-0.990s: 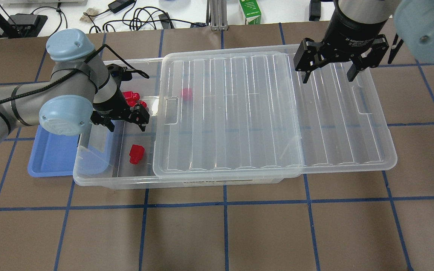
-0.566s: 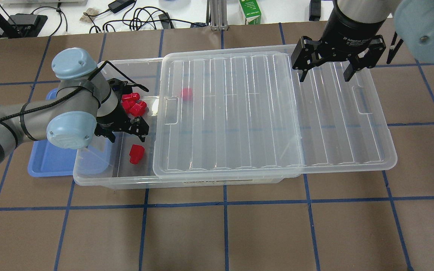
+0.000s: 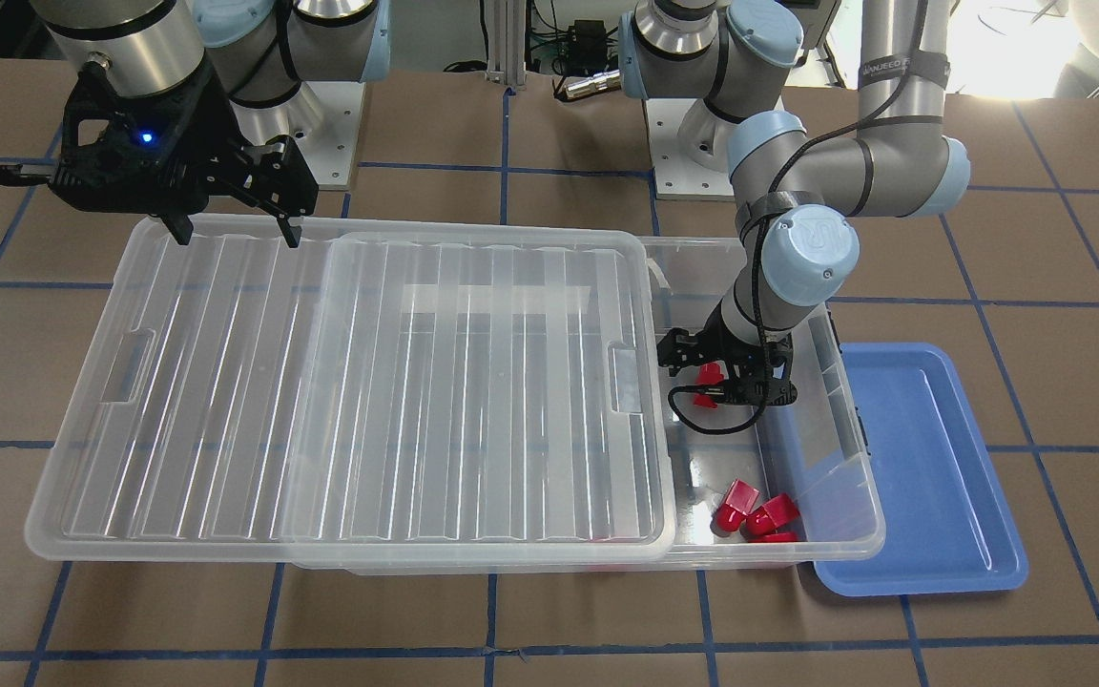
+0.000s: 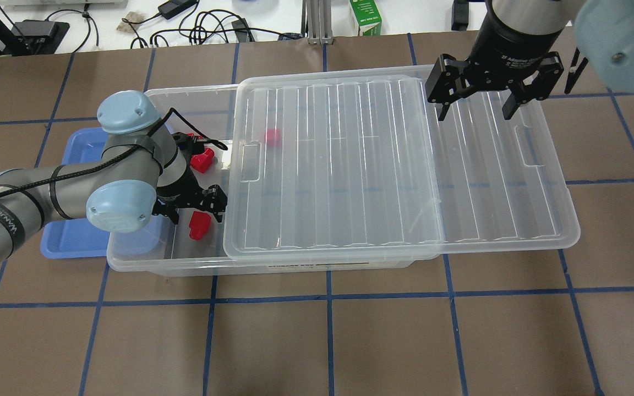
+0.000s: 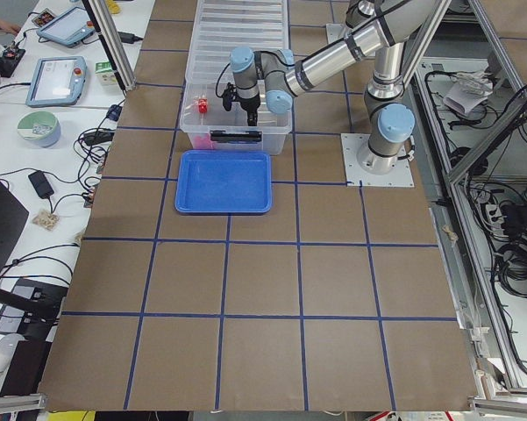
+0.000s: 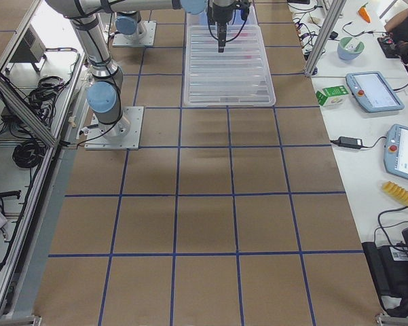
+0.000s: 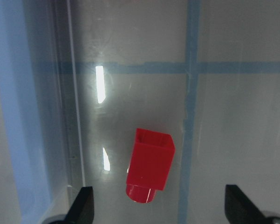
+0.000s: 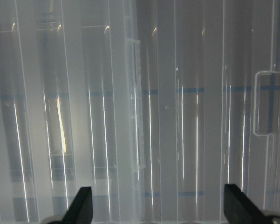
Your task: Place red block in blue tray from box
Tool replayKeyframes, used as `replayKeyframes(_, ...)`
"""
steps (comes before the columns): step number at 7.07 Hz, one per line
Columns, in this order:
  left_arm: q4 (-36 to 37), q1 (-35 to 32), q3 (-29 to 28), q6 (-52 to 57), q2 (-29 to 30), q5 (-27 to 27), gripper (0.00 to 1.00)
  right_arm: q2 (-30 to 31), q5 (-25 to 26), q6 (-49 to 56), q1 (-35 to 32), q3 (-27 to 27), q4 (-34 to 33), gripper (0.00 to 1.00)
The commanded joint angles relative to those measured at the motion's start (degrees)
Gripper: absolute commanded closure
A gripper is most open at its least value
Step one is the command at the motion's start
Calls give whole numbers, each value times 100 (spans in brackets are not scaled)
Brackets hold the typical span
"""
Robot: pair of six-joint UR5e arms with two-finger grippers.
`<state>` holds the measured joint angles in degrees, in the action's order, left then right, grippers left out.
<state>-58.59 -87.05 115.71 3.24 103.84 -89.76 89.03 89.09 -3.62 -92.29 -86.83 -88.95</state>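
Note:
A lone red block (image 4: pixel 200 225) lies on the floor of the clear box (image 4: pixel 130 258), in its uncovered left end. My left gripper (image 4: pixel 196 212) is open and reaches down into the box just above that block; in the left wrist view the block (image 7: pixel 149 168) lies between the fingertips (image 7: pixel 84 205), untouched. It also shows in the front view (image 3: pixel 702 396) below the gripper (image 3: pixel 726 382). The blue tray (image 4: pixel 69 242) sits outside the box's left end, empty. My right gripper (image 4: pixel 476 107) is open and empty above the slid-aside lid (image 4: pixel 339 165).
More red blocks (image 4: pixel 202 160) lie at the far side of the open end, and one (image 4: pixel 272 136) shows through the lid. The lid overhangs the box to the right. Cables and a green carton (image 4: pixel 365 16) lie beyond the table's far edge.
My left gripper has moved toward the front of the box and slightly right, from beside the cluster of blocks to over the lone block. The right gripper has hardly moved.

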Motion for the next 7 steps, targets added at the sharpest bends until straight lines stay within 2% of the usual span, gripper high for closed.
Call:
replayKeyframes(1, 146, 12, 83, 193, 163, -42, 0, 9, 46, 10, 0, 0, 9, 0)
replayKeyframes(3, 295, 57, 110, 203, 259, -33, 0, 9, 64, 10, -9, 0, 18, 0)
replayKeyframes(4, 304, 57, 119, 194, 321, -42, 8, 9, 65, 19, -9, 0, 18, 0)
replayKeyframes(5, 305, 65, 110, 177, 356, -33, 32, 0, 65, 19, -9, 0, 9, 0)
replayKeyframes(6, 305, 65, 110, 272, 365, -42, 70, 0, 65, 19, -9, 0, 0, 0)
replayKeyframes(7, 313, 65, 101, 247, 374, -33, 94, 0, 82, 19, -9, 0, 0, 0)
